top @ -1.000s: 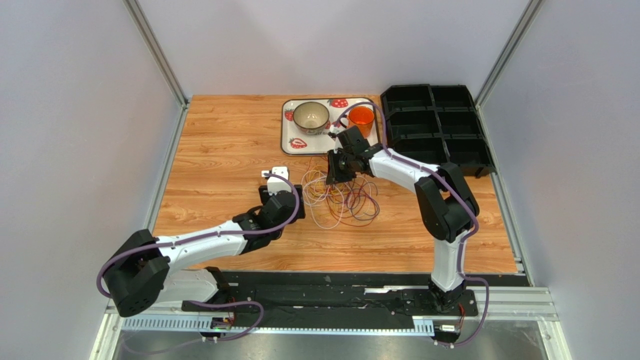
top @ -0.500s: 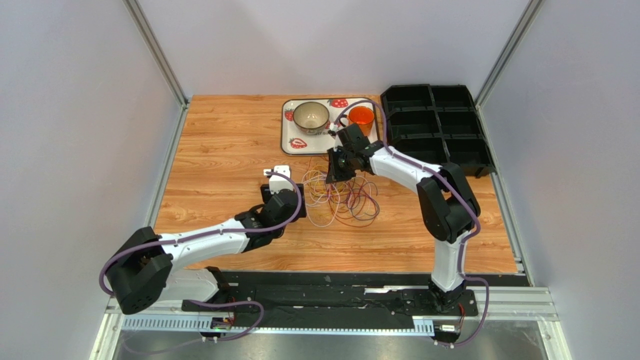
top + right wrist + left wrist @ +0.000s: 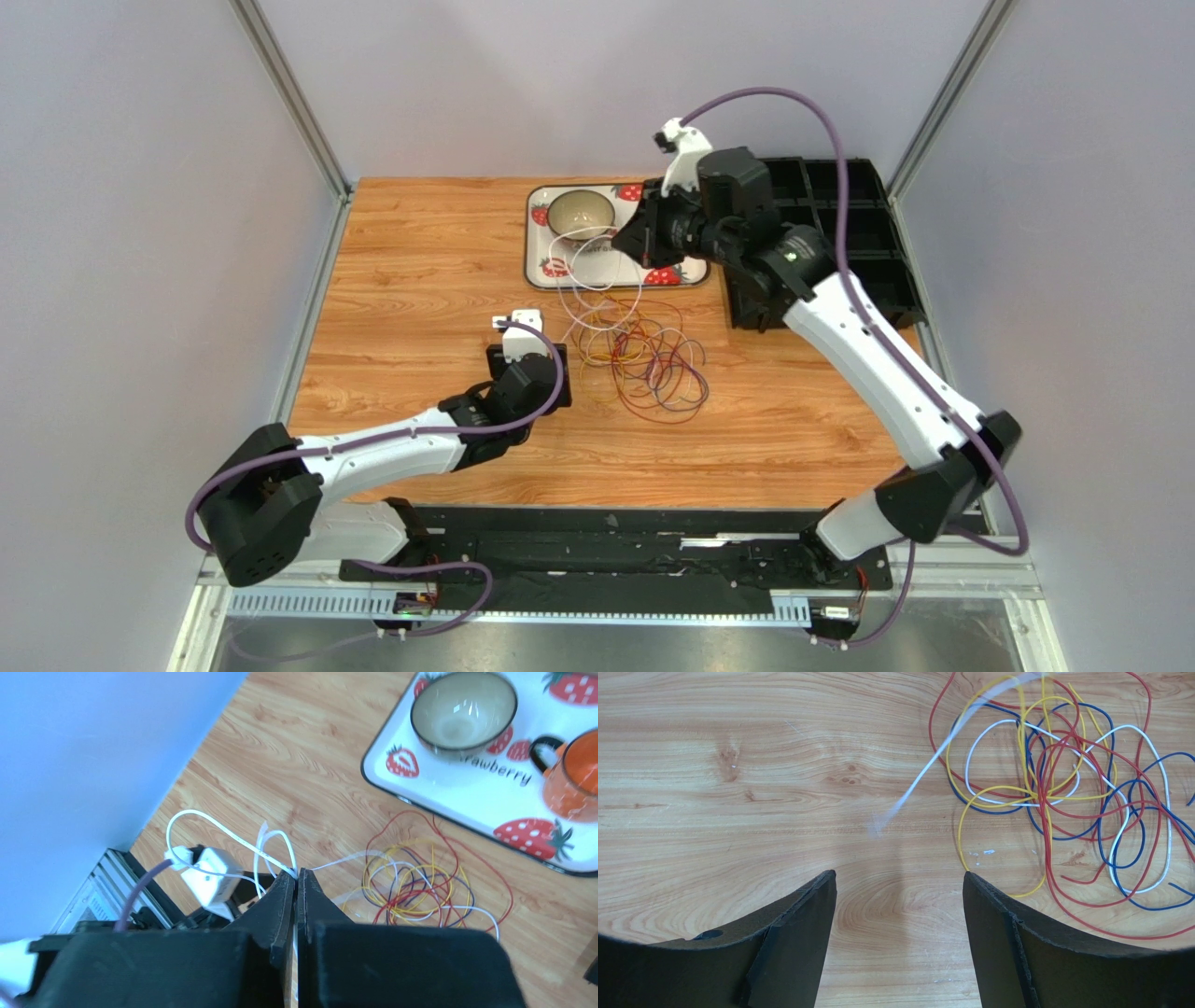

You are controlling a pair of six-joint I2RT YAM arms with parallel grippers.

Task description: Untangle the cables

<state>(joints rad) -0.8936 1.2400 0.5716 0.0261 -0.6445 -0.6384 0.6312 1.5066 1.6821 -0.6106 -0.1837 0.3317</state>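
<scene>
I see right gripper (image 3: 296, 878) clamped on white cable (image 3: 589, 266), high at upper centre. Left gripper (image 3: 899, 882) spread apart, low over table (image 3: 738, 777); coloured cable tangle (image 3: 1074, 777) lies upper right of it.

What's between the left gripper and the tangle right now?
Mostly bare table, as the left wrist view shows. The left gripper is open, short of the tangle; only a blurred white cable crosses the gap.

The right claw (image 3: 627, 247) has risen, drawing a white cable (image 3: 578, 269) upward.
</scene>
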